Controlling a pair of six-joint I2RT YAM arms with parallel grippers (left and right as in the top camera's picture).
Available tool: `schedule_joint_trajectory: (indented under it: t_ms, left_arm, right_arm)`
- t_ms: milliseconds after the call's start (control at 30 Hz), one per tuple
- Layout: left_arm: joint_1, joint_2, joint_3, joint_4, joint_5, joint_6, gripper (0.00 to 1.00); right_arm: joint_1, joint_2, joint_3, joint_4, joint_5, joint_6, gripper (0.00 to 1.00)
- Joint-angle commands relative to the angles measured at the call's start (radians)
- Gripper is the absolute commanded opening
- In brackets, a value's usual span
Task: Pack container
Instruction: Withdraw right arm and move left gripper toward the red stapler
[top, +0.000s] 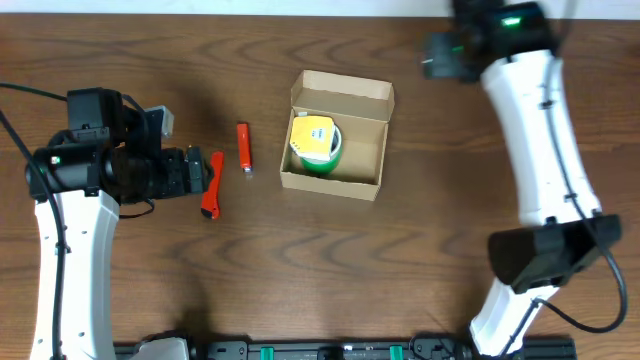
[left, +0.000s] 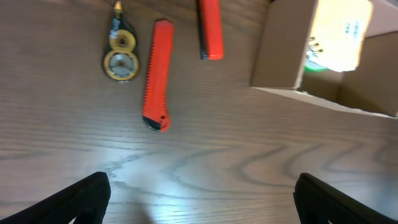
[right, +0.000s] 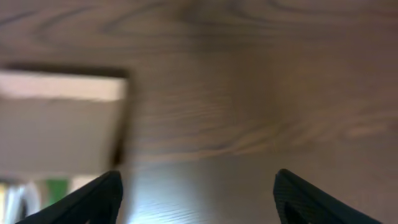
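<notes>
Container (top: 366, 152): plain tan cardboard box at mid-table, its open side up and its flap lid raised along the far edge. A yellow notepad and a green tape roll sit in its left half. The long axis runs roughly left–right, slightly skewed. Left gripper (top: 195, 172), next to a red utility knife (top: 211, 186), has its fingers wide apart. Right gripper (right: 199, 199) also has its fingers apart, with nothing between them.

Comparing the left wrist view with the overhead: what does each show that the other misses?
Only the left wrist view shows the small black-and-gold correction tape; overhead it is hidden. Only the overhead shows the right arm and the whole outline of the cardboard box. Both show the red utility knife, a second red stick-shaped item, and the yellow notepad and green roll inside the box.
</notes>
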Motion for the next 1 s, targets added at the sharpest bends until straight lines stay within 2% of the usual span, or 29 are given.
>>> schedule_joint_trajectory:
  t_ms: [0,67,133,167,267,467,767,967]
  left_arm:
    - [0.006,0.007,0.019,-0.004,0.045,-0.012,0.95]
    - [0.006,0.007,0.019,-0.005,0.045,-0.011,1.0]
    - [0.006,0.007,0.019,-0.003,0.014,-0.014,0.84]
    - [0.006,0.008,0.019,-0.004,-0.015,-0.022,0.81]
    - [0.006,0.023,0.02,-0.01,-0.167,-0.048,0.84]
    - [0.006,0.136,0.039,-0.04,-0.35,-0.047,0.89]
    - [-0.03,0.406,0.192,-0.094,-0.296,0.002,0.82]
    - [-0.137,0.533,0.353,-0.098,-0.383,0.004,0.82]
  right_arm:
    - [-0.129,-0.036,0.013,-0.001,-0.082,-0.006,0.8]
    - [-0.219,-0.036,0.013,-0.002,-0.153,-0.006,0.8]
    - [-0.278,-0.036,0.012,-0.011,-0.185,-0.006,0.8]
    - [-0.303,-0.036,0.012,-0.019,-0.197,-0.006,0.8]
    - [-0.349,-0.036,0.011,-0.031,-0.21,-0.007,0.8]
    - [-0.349,-0.034,0.011,-0.028,-0.208,-0.014,0.81]
    - [-0.343,-0.031,0.01,-0.027,-0.209,-0.014,0.82]
    - [-0.343,-0.024,-0.001,-0.024,-0.209,-0.014,0.82]
